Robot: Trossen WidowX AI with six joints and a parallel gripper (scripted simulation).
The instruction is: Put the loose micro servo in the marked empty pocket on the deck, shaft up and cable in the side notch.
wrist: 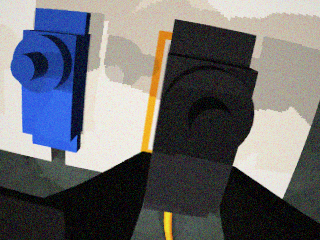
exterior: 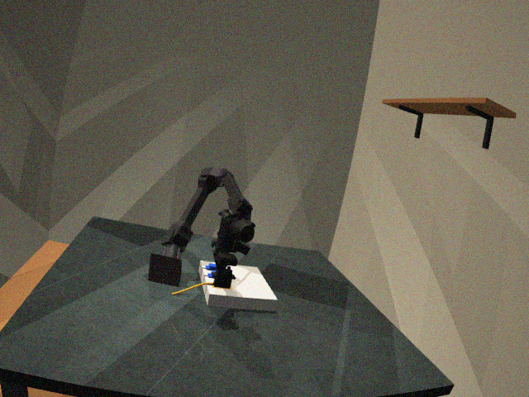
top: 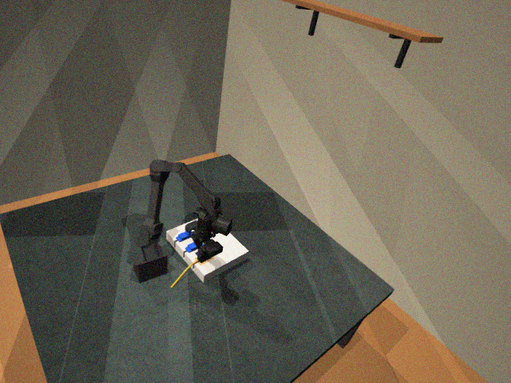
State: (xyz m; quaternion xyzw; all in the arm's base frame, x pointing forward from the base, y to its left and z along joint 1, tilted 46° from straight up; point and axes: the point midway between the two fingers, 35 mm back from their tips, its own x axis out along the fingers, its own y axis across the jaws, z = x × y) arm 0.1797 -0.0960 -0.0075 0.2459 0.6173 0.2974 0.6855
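Observation:
My gripper (top: 200, 257) (exterior: 222, 284) (wrist: 186, 168) is shut on the loose black micro servo (wrist: 207, 110), low over the near part of the white deck (top: 238, 248) (exterior: 258, 288) (wrist: 122, 122). In the wrist view the servo's round output shaft side faces the camera, so it points up. The servo covers most of the marked pocket; the pocket's orange-yellow outline (wrist: 152, 102) shows along its left side, roughly parallel to it. The gap under the servo is hidden. The yellow cable (top: 181, 275) (exterior: 187, 289) (wrist: 168, 225) runs out past the deck's side edge; the side notch is hidden.
Two blue servos sit in the deck beside the held one; the nearer blue servo (top: 191, 247) (wrist: 47, 107) is close to the gripper. The arm's dark base (top: 151, 266) (exterior: 164, 269) stands left of the deck. A wall shelf (top: 371, 22) (exterior: 444, 106) is far off.

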